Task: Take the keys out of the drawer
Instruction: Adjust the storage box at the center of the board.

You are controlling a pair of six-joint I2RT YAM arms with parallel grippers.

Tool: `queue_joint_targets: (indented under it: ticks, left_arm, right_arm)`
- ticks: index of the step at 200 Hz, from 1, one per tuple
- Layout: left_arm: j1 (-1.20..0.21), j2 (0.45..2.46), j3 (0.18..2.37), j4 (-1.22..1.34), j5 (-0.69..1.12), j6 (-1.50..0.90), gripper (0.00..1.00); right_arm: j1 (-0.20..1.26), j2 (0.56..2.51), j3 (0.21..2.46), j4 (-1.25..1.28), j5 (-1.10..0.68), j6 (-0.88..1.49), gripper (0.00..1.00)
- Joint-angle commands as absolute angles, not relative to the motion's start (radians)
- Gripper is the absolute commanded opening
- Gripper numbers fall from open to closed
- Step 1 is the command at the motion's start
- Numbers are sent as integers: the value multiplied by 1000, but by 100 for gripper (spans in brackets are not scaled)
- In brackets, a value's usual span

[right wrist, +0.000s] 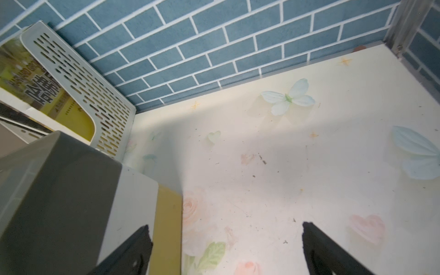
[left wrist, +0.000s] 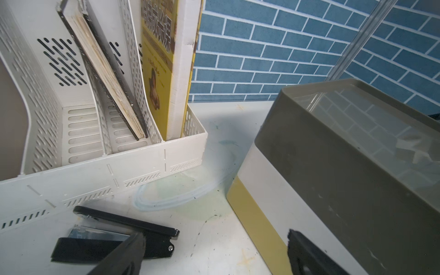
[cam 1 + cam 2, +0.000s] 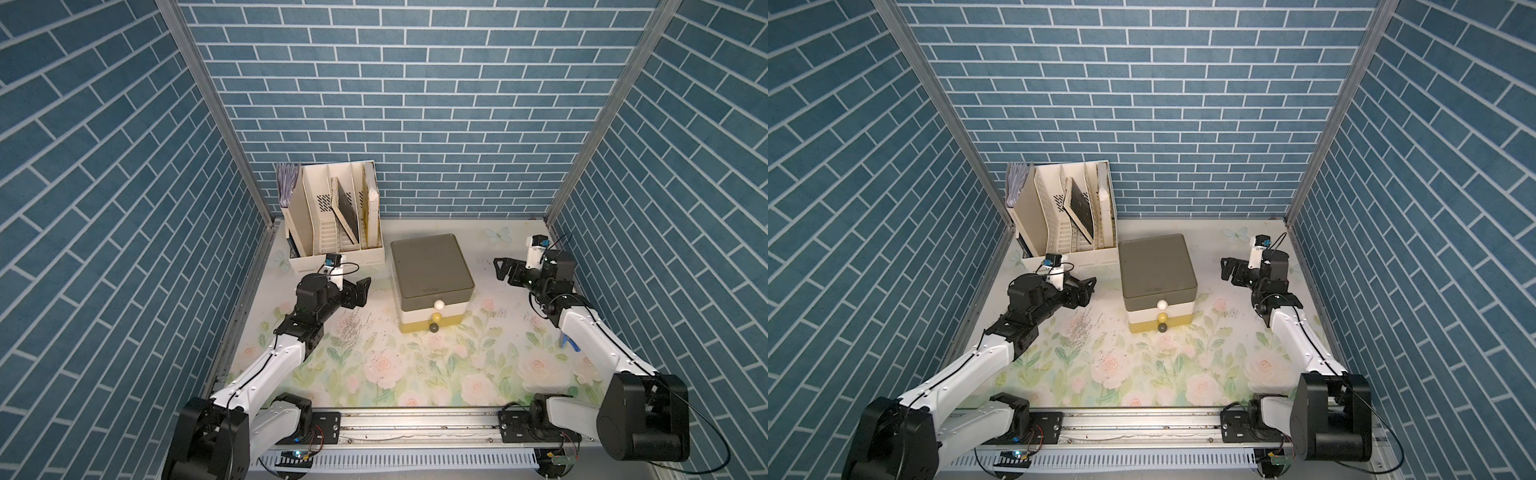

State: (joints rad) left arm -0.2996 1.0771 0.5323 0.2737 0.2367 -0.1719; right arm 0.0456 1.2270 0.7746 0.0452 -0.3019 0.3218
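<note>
The left gripper (image 3: 360, 292) and right gripper (image 3: 500, 269) hang with jaws apart beside the shut drawer box (image 3: 432, 266), keys hidden, likely inside, so one should pinch a round knob (image 3: 439, 305) and pull straight

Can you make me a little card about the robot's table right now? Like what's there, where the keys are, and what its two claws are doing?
Drawer box: middle of the table, three drawers, all look shut
Knobs: white knob on top, yellow knob, dark knob lowest
Keys: not visible in any view
Left gripper: open, empty, left of the box, apart from it
Right gripper: open, empty, right of the box, apart from it
Also there: file rack with books at the back, stapler by the left gripper
</note>
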Motion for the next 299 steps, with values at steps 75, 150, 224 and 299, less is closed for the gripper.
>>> queue_joint_targets:
  ticks: [75, 150, 224, 299]
  left_arm:
    - [-336, 1037, 552, 215, 293, -170, 98]
    - [-375, 999, 528, 201, 337, -180, 100]
    - [-429, 1001, 514, 249, 402, -223, 100]
    - [-495, 1080, 560, 336, 424, -274, 100]
  right_arm:
    - [48, 1150, 794, -51, -556, 456, 100]
    - [65, 1135, 771, -92, -658, 525, 100]
    - [127, 1077, 736, -85, -682, 580, 100]
    - [209, 991, 745, -163, -639, 591, 100]
